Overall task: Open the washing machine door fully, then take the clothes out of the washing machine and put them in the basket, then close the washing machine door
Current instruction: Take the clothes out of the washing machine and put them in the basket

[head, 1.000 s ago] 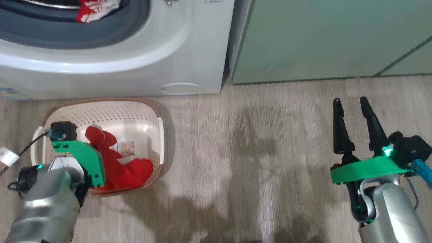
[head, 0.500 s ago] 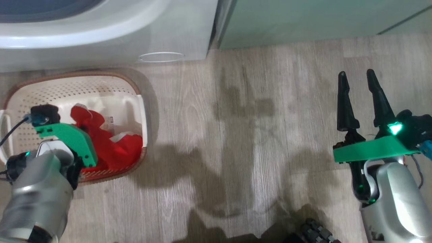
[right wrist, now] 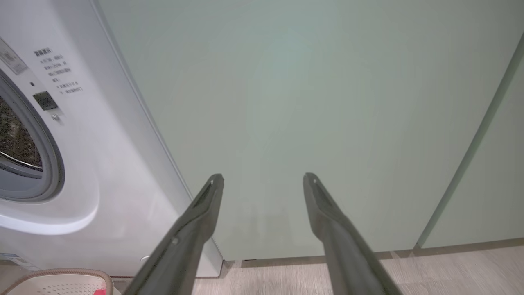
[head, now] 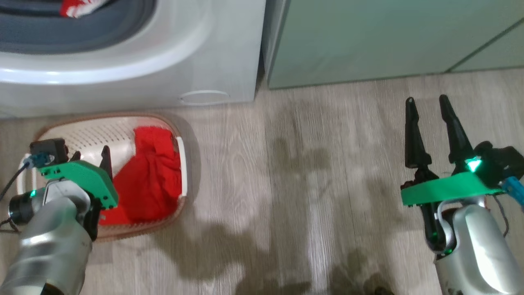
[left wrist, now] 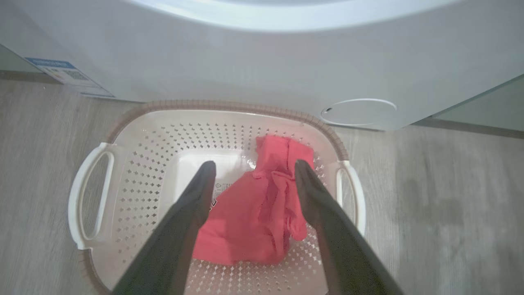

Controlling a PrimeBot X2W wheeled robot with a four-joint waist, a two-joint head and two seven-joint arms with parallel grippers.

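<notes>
Left tool has sprung apart over the basket. A second ago it was clamped on the red garment, which now lies loose in the basket's right half. Right tool stays spread above the floor. A striped garment sits in the machine.

The head camera looks from high up, steeply down on the wooden floor. It sees the lower front of the washing machine at far left and the green cabinet at far right. The left wrist camera sits close above the basket and faces down into it, along the left gripper. The right wrist camera faces forward at the cabinet front, along the right gripper. Head and left wrist views share the basket and the round hatch. All three views share the machine's white front.
</notes>
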